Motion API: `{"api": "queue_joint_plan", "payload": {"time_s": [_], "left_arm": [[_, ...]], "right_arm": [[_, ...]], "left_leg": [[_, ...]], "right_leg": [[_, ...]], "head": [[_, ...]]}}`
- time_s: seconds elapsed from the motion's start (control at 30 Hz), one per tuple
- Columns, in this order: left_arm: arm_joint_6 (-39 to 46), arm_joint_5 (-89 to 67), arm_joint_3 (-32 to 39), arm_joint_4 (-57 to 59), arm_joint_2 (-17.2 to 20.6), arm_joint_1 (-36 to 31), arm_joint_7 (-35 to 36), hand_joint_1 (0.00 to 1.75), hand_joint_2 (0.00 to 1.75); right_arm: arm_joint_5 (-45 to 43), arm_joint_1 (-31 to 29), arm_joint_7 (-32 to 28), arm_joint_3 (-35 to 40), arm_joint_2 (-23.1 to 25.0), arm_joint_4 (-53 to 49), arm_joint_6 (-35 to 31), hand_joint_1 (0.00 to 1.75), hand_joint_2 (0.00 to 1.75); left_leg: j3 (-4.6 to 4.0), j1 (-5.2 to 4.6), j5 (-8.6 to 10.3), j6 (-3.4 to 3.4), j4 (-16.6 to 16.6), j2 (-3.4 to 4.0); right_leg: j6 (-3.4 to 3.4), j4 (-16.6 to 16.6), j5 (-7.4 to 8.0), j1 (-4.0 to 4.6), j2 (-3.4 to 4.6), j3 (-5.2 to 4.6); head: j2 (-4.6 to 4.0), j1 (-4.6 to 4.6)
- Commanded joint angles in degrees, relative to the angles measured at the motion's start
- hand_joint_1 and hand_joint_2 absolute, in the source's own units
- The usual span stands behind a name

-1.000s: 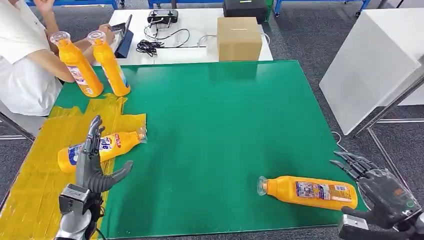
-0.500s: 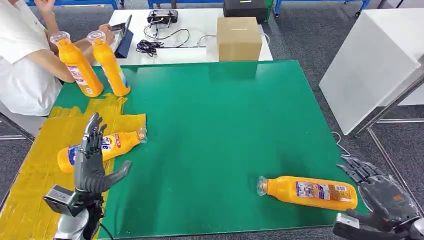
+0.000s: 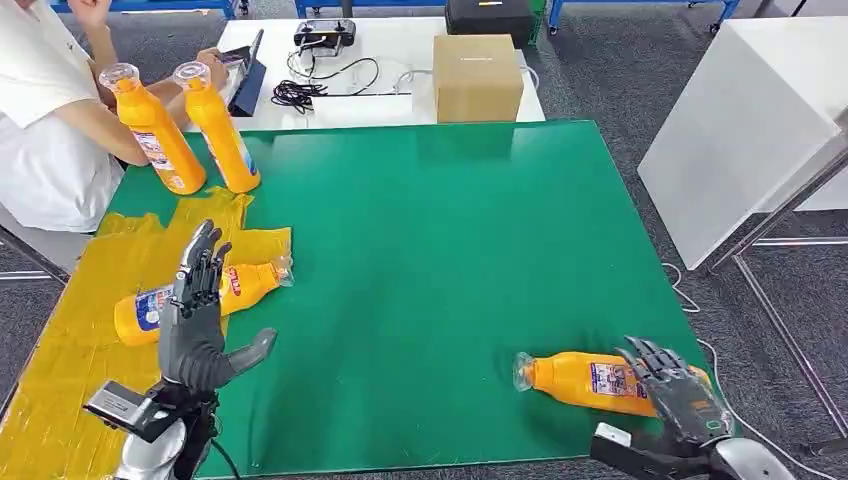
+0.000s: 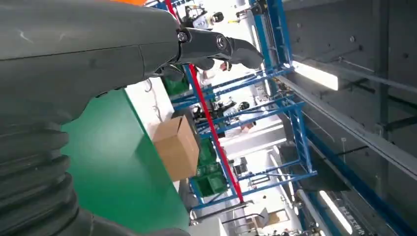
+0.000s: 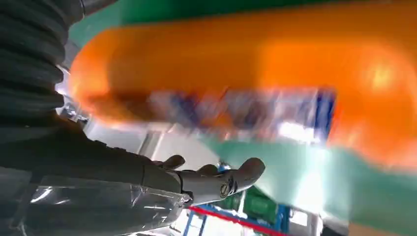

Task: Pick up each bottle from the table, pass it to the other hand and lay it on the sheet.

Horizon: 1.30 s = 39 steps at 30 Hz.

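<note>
Right robot hand: fingers spread, holding nothing, right at the base end of the lying bottle.
Left robot hand: fingers apart and empty, raised near the yellow sheet.
Bottle spot: flat on the green table, near my front edge.
Bottle axis: lengthwise across me, cap toward my left.
My grip plan: I wrap mid-body, square to that axis, before lifting.

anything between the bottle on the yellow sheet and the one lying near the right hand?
Head view: only bare green mat between the bottle on the sheet and the bottle by the right hand.
</note>
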Motion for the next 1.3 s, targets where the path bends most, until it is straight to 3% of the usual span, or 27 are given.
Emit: {"api": "queue_joint_plan", "payload": {"time_s": [0.03,0.13,0.23,0.27,0.3,0.33,0.8,1.0,1.2,1.3], "left_arm": [[-0.6,0.02,-0.18,3.06,-1.11,-1.48,0.28,0.0,1.75],[-0.84,-0.04,-0.14,3.35,-1.22,-1.47,0.4,0.0,1.75],[-1.19,-0.31,0.11,4.05,-1.92,-1.54,1.16,0.0,1.75],[-1.19,-0.36,0.23,4.32,-2.29,-1.62,1.27,0.0,1.75],[-1.32,-0.35,0.34,4.6,-2.48,-1.73,1.44,0.0,1.75],[-1.36,-0.31,0.36,4.78,-2.58,-1.91,1.51,0.0,1.75],[-2.21,0.72,0.8,5.86,-2.57,-2.75,1.79,0.0,1.75],[-3.3,2.06,0.29,9.3,-2.14,-5.12,1.34,0.0,1.75],[-3.22,2.14,1.16,7.11,-2.57,-3.79,1.28,0.0,1.75],[-3.1,1.27,1.98,4.2,-3.08,-1.77,2.38,0.0,1.75]], "right_arm": [[5.23,-10.12,5.06,6.94,7.3,18.32,-0.91,0.0,1.75],[6.99,-11.2,6.82,7.01,7.9,20.29,-0.72,0.0,1.75],[11.72,-13.45,12.74,6.53,9.59,24.9,0.96,0.0,1.75],[12.74,-14.07,13.64,6.15,10.28,26.27,1.44,0.21,1.75],[13.7,-14.37,13.9,5.92,10.49,27.3,2.42,1.38,1.75],[13.92,-14.45,13.8,5.9,10.42,27.7,3.25,1.75,1.75],[13.46,-13.53,12.89,6.98,7.88,25.96,8.3,1.75,1.75],[6.63,-12.05,10.04,11.05,-0.2,22.19,14.31,1.75,1.75],[11.07,-18.68,10.74,11.48,6.19,25.29,7.51,1.75,1.75],[14.69,-20.45,11.42,8.32,13.4,22.57,-2.78,1.75,1.75]], "left_leg": [[0.34,0.14,-0.02,-0.07,-0.19,0.12],[0.34,0.14,-0.01,-0.05,-0.13,0.27],[0.52,0.15,0.01,-0.09,-0.18,0.31],[0.56,0.16,0.02,-0.09,-0.22,0.35],[0.67,0.19,-0.08,-0.07,-0.15,0.33],[0.71,0.23,-0.1,-0.07,-0.19,0.32],[1.13,0.15,-0.08,0.19,-0.16,-0.09],[1.12,0.12,-0.11,0.23,-0.13,-0.25],[1.2,0.15,-0.14,0.26,-0.17,0.07],[1.13,0.14,-0.2,0.25,-0.15,0.35]], "right_leg": [[0.0,-0.34,0.08,0.13,0.09,0.39],[0.0,-0.26,0.07,0.15,0.17,0.35],[-0.01,-0.3,0.14,0.14,0.27,0.44],[0.0,-0.34,0.17,0.15,0.31,0.44],[-0.02,-0.3,0.12,0.18,0.31,0.3],[-0.01,-0.39,0.19,0.21,0.3,0.11],[0.08,-0.57,0.06,0.14,-0.01,0.75],[0.13,-0.64,0.03,0.11,-0.25,0.84],[0.13,-0.74,0.14,0.14,0.06,0.88],[0.11,-0.67,0.17,0.15,0.28,0.85]], "head": [[0.0,0.0],[0.0,0.0],[0.0,0.0],[0.0,0.02],[0.0,0.05],[0.0,0.05],[0.0,0.07],[0.0,0.02],[0.0,0.05],[0.0,0.02]]}}
